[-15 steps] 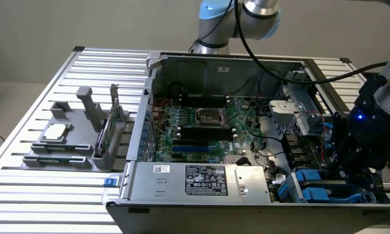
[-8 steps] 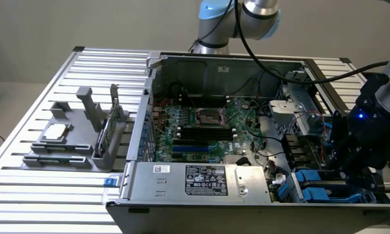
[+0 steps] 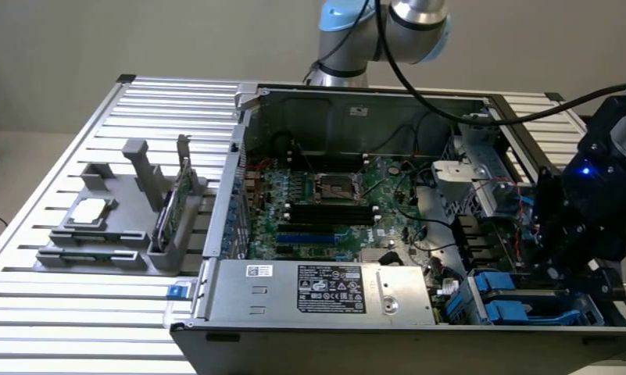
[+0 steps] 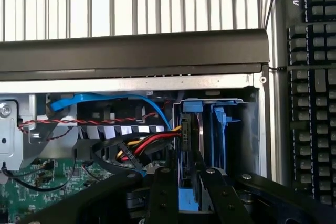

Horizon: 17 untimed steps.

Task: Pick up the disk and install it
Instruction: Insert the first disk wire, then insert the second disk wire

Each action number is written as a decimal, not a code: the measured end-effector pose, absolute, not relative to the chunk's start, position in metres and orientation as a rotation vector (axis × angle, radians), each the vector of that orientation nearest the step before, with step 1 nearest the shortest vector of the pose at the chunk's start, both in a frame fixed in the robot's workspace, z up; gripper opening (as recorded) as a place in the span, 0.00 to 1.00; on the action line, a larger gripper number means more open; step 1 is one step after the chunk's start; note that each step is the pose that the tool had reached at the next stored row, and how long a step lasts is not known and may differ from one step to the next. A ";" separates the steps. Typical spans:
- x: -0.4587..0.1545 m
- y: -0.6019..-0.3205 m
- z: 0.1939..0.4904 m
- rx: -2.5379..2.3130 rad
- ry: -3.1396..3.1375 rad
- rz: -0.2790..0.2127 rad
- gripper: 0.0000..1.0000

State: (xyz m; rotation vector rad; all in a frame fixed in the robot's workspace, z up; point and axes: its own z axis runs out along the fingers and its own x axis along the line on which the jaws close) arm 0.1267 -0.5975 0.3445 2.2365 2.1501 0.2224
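The open case (image 3: 323,195) lies on its side on the slatted worktop (image 3: 73,328), leaving the drive bay (image 3: 521,301) reachable from above. The tool (image 4: 182,174) hangs directly over that bay. The disk (image 4: 190,135) stands on edge in the bay's slot, blue rails against the guides, cables (image 4: 152,142) at its side. The tool's fingers (image 4: 163,192) straddle the disk's near edge, slightly spread; whether they press it cannot be told.
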 end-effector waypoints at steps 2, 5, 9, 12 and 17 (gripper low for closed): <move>0.124 -0.598 0.345 2.238 2.151 0.220 0.25; 0.119 -0.598 0.345 2.239 2.152 0.218 0.25; 0.116 -0.597 0.345 2.239 2.152 0.218 0.25; 0.116 -0.597 0.345 2.237 2.154 0.219 0.25; 0.116 -0.597 0.345 2.236 2.156 0.219 0.25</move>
